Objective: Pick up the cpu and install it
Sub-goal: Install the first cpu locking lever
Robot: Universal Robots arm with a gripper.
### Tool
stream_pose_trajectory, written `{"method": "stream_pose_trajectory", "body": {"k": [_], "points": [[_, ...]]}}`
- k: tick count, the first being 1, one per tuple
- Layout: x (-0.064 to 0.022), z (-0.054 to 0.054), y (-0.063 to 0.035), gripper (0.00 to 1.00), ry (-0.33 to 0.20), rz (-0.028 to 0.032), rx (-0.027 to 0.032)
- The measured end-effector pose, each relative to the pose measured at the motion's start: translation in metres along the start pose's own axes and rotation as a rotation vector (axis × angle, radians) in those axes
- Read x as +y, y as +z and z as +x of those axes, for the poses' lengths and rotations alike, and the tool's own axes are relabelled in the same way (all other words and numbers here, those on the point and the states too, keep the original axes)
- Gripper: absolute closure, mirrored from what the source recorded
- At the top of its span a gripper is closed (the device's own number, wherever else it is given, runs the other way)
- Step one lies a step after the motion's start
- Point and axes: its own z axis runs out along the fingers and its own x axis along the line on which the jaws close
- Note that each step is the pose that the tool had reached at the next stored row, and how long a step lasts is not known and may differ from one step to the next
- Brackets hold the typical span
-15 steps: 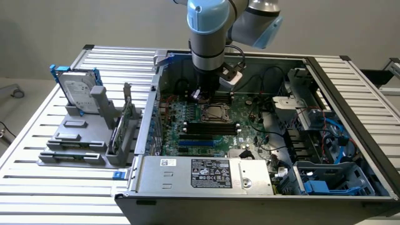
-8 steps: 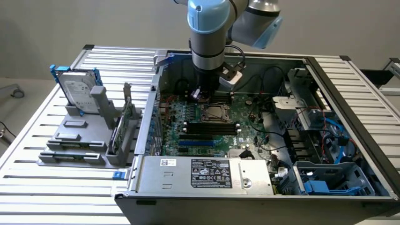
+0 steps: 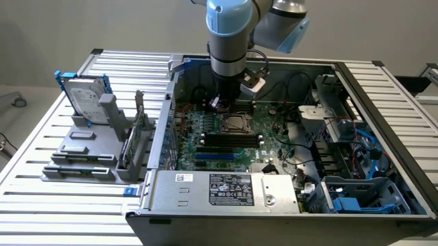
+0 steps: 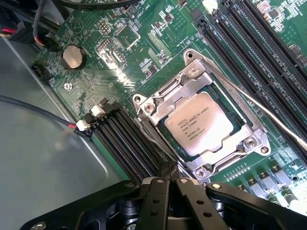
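The cpu (image 4: 199, 123), a small square chip with a silvery-grey printed top, lies flat inside the metal socket frame (image 4: 152, 106) on the green motherboard (image 4: 144, 43). My gripper (image 4: 169, 181) is shut with its black fingers pressed together and nothing between them, hovering a short way off the socket's edge. In the exterior view the gripper (image 3: 219, 102) hangs inside the open computer case just behind the socket with the cpu (image 3: 236, 123).
Long black memory slots (image 4: 129, 143) flank the socket, and a thin silver lever (image 4: 259, 108) runs along it. A power supply (image 3: 226, 190) fills the case's front. Outside the case, at the exterior view's left, a grey rack (image 3: 89, 154) holds an upright hard drive (image 3: 85, 100).
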Motion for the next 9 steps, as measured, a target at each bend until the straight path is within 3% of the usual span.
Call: {"method": "stream_pose_trajectory", "body": {"k": [9], "points": [[0.0023,0.0019,0.0003,0.89,0.000,0.0008,-0.0012]]}}
